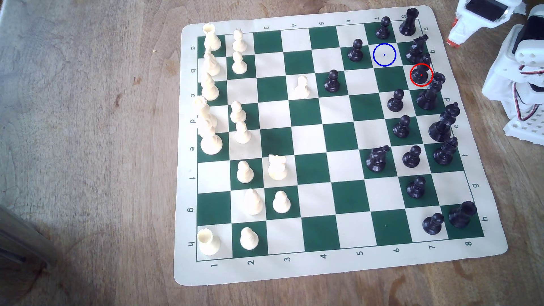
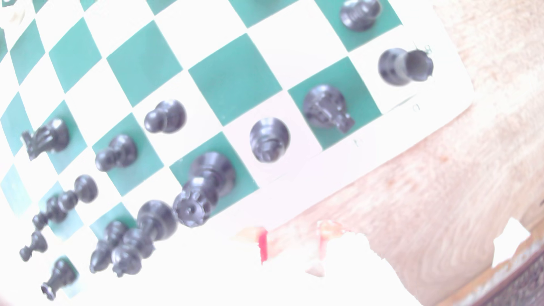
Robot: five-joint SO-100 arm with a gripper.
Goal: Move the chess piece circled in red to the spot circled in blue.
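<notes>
The black bishop (image 1: 421,73) stands upright on a cream square inside the red ring, near the board's far-right edge in the exterior view. In the wrist view the bishop (image 2: 269,139) is seen from above, blurred. The blue-ringed cream square (image 1: 384,54) lies one square diagonally away, toward the exterior view's upper left, and is bare. My white gripper (image 1: 453,33) with red-tipped fingers hangs off the board beyond its top-right corner, apart from every piece. In the wrist view the gripper (image 2: 294,244) is washed out, its jaws a little apart over bare wood and holding nothing.
A black knight (image 1: 416,48) and a black queen (image 1: 429,94) crowd the bishop on either side. Black pawns (image 1: 355,50) (image 1: 382,28) flank the blue-ringed square. A black rook (image 1: 408,22) holds the corner. The arm's white base (image 1: 521,88) stands right of the board on the wooden table (image 1: 88,147).
</notes>
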